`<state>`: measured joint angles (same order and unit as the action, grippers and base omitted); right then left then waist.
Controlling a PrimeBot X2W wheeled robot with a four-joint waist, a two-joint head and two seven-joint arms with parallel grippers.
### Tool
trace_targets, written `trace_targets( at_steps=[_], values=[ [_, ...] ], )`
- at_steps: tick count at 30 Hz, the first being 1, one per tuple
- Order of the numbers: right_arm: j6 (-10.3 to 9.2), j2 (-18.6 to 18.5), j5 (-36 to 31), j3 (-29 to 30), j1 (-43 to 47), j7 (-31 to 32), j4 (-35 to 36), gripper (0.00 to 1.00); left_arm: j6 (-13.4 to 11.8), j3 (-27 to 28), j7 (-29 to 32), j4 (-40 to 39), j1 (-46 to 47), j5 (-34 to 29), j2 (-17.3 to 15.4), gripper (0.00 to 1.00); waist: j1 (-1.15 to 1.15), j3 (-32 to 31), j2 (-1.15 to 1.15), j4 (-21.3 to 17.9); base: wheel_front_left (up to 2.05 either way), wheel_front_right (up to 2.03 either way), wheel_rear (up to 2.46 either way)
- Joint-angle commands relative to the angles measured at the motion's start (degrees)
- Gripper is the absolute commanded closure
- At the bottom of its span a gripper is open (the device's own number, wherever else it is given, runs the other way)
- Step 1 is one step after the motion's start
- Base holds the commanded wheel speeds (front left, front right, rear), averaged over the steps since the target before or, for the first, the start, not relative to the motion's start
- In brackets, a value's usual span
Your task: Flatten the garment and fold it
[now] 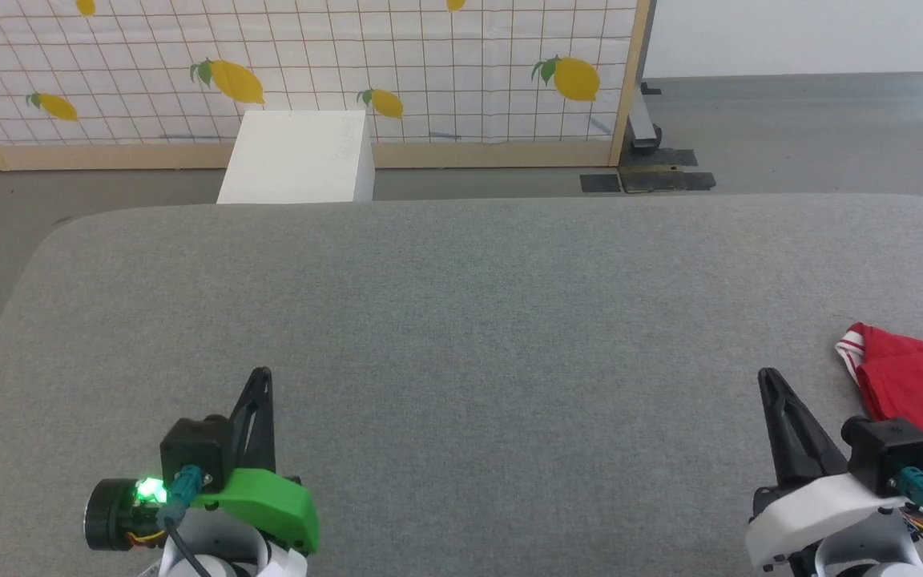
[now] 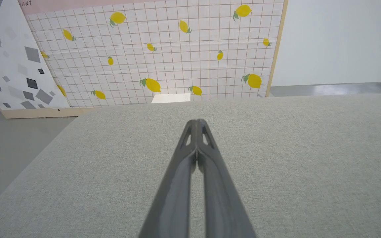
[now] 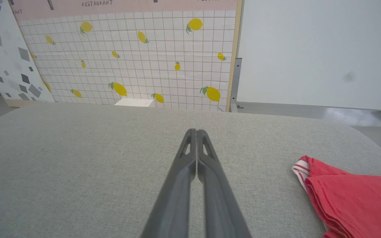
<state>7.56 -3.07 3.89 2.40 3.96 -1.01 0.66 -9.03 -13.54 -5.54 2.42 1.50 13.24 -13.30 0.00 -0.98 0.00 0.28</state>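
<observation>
Garment [image 1: 918, 385] untouched; left gripper [image 1: 263, 375], right gripper [image 1: 767, 377] fingers pressed together, empty.

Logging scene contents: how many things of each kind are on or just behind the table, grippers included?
garment: 1
grippers: 2, the left gripper and the right gripper, both shut
box: 1
Total: 4

Count, one pass. Grippers, 2: left gripper [image 1: 263, 375] and right gripper [image 1: 764, 377], with two dark fingers [image 2: 177, 185] on each. Shirts, 1: red shirt [image 1: 918, 385]. Tables, 1: grey padded table [image 1: 461, 304]. Boxes, 1: white box [image 1: 297, 156]. Backdrop panels, 2: one lemon-print panel [image 1: 429, 48], one grey-speckled panel [image 2: 8, 66]. Printed lemons [image 1: 237, 82] in the head view: four whole, two cut by the top edge.
</observation>
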Motion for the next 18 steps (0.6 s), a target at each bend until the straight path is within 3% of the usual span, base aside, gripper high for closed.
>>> trace_targets(
  at_steps=[1, 18],
  values=[
    [-0.04, 0.1, -0.6, -0.2, -1.2, 0.1, -0.2, 1.0, 0.5, 0.7, 0.4, -0.4, -0.8, -0.9, 0.7, 1.0, 0.0, 0.0, 0.0, 0.0, 0.0, 0.0, 0.0],
    [-0.05, 0.1, -1.6, -0.8, -2.0, 0.4, -0.4, 1.0, 3.0, 4.4, 1.9, -1.0, -1.0, -4.5, 3.6, 1.0, 0.0, 0.3, 0.0, -0.1, 0.0, 0.0, 0.0]
  ],
)
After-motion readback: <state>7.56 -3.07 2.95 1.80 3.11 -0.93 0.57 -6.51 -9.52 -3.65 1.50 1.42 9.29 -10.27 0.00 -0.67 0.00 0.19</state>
